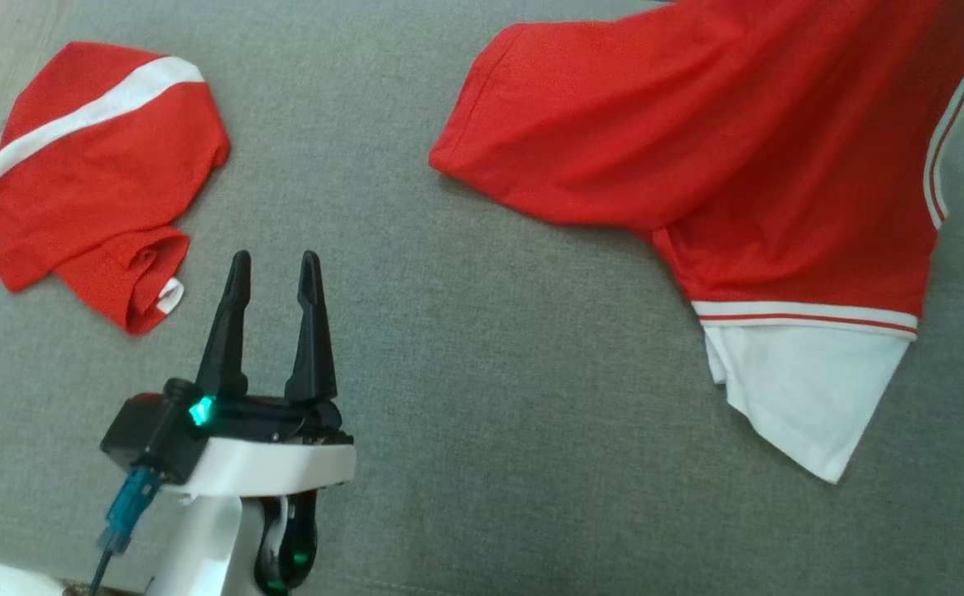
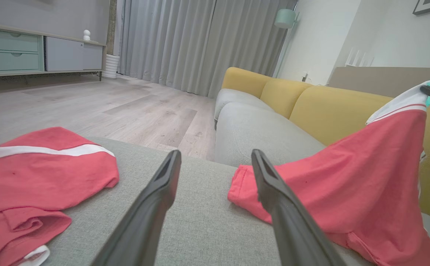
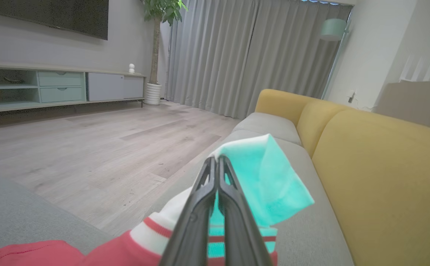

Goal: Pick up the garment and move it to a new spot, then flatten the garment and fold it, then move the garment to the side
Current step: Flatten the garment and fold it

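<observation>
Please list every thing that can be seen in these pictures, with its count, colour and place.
held shirt: 1, red with white parts, lifted at the right, its lower part on the seat
other garment: 1, red with white stripe, crumpled on the seat, left
seat: 1, grey, under both garments
sofa back: 1, yellow, behind the seat
curtains: 1 set, grey, far wall
cabinet: 1, pale green and white, along the wall
floor: 1, pale wood
left gripper: 1, dark, open, between the garments
right gripper: 1, dark, shut on a white part of the held shirt
</observation>
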